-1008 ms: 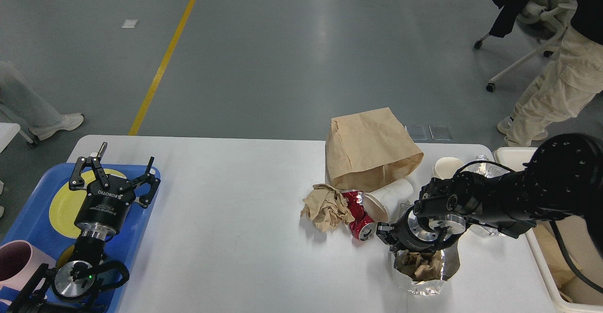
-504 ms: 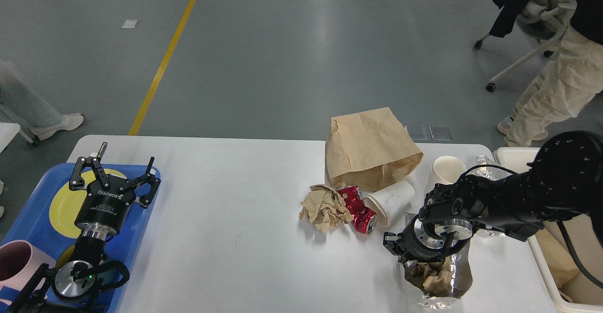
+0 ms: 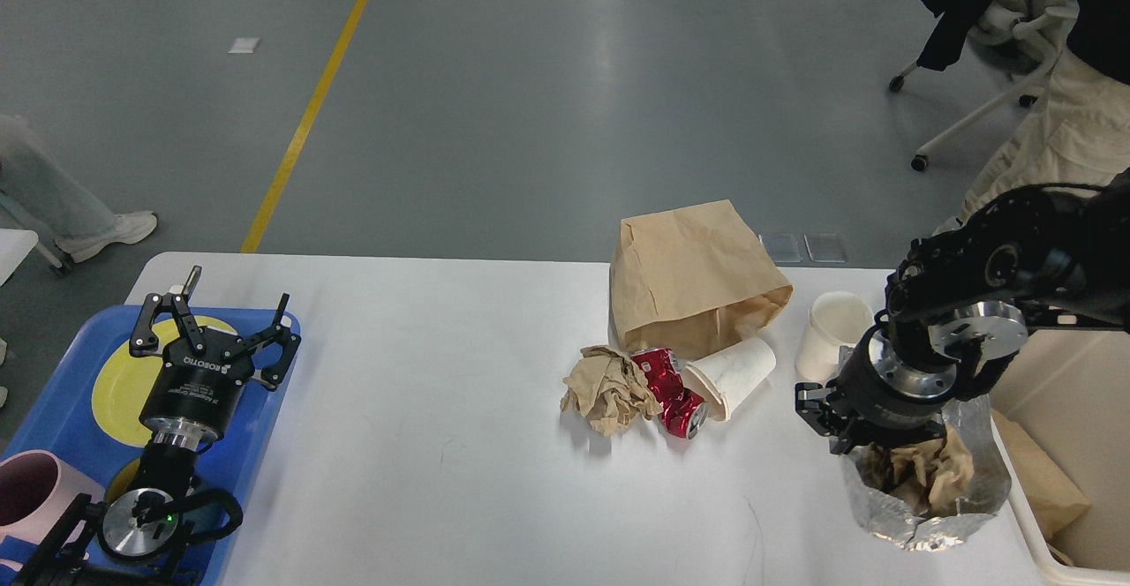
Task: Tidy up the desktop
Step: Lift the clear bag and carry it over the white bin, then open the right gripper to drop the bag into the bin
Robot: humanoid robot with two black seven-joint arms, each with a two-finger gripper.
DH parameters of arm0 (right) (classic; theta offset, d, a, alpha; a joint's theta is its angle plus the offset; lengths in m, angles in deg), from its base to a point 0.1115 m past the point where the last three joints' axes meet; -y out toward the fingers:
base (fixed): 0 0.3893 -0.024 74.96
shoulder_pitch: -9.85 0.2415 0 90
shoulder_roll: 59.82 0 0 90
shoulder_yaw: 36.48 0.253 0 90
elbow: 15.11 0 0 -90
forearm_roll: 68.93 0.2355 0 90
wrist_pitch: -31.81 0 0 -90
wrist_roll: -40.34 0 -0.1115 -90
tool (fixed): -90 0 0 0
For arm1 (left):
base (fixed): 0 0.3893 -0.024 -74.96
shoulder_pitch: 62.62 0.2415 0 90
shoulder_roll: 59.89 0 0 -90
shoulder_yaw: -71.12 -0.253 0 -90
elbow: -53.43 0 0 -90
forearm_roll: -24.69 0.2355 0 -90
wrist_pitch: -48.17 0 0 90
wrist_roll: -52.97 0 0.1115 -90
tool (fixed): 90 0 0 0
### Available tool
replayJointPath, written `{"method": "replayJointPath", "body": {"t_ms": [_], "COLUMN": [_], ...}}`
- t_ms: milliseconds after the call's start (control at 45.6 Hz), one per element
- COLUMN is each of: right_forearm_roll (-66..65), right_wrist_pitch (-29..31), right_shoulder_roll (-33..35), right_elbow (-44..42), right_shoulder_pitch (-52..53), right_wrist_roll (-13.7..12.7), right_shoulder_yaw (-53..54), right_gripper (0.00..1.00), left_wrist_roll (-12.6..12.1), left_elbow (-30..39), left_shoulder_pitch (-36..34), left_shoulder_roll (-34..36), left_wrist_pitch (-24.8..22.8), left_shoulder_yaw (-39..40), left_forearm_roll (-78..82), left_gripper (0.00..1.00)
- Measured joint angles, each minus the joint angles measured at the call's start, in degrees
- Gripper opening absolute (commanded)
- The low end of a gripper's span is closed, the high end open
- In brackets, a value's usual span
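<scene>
The white desktop [image 3: 424, 409] carries litter right of its middle: a brown paper bag [image 3: 693, 281], a crumpled brown paper wad [image 3: 609, 387], a crushed red can [image 3: 673, 389], a white paper cup [image 3: 734, 374] on its side and a second white cup [image 3: 828, 330]. My right gripper [image 3: 887, 436] points downward near the desktop's right edge, shut on a silver foil bag [image 3: 927, 502] stuffed with crumpled brown paper; the bag hides its fingertips. My left gripper [image 3: 210, 326] hovers open over the blue tray, holding nothing.
A blue tray [image 3: 265, 409] at the left edge holds a yellow plate [image 3: 124, 383] and a pink mug [image 3: 35, 489]. A cream bin [image 3: 1073, 409] stands just off the right edge with brown paper inside. A person [image 3: 1050, 154] and an office chair stand beyond the far right corner.
My right gripper has lifted the foil bag and carried it rightward, from beside the red can to the desktop's right edge next to the bin. The left arm has stayed still.
</scene>
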Motion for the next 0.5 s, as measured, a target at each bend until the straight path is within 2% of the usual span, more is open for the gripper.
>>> {"method": "replayJointPath", "body": {"t_ms": [175,351,416,504], "right_forearm_roll": [0.48,0.51,0.48,-0.14], "right_wrist_pitch": [8.68,10.83,10.91,10.94], "right_shoulder_roll": [3.69,4.97,4.97,4.98], "right_elbow": [4.97,7.36,7.52,7.41], "right_shoulder_pitch": [14.71,22.89,23.75,23.98], "right_wrist_roll": [0.06,0.69,1.8,5.56], "right_shoulder_yaw": [-3.69,-7.97,-9.77,-12.43], "right_gripper": [0.0,0.0,0.0,0.0], "left_wrist_roll": [0.0,0.07,0.08,0.07], "left_elbow": [0.0,0.0,0.0,0.0], "left_shoulder_pitch": [0.0,0.0,0.0,0.0], "left_shoulder_roll": [0.07,0.09,0.09,0.09], "left_wrist_pitch": [0.0,0.0,0.0,0.0], "left_shoulder_yaw": [0.0,0.0,0.0,0.0], "left_forearm_roll": [0.0,0.0,0.0,-0.01], "left_gripper": [0.97,0.97,0.97,0.97]}}
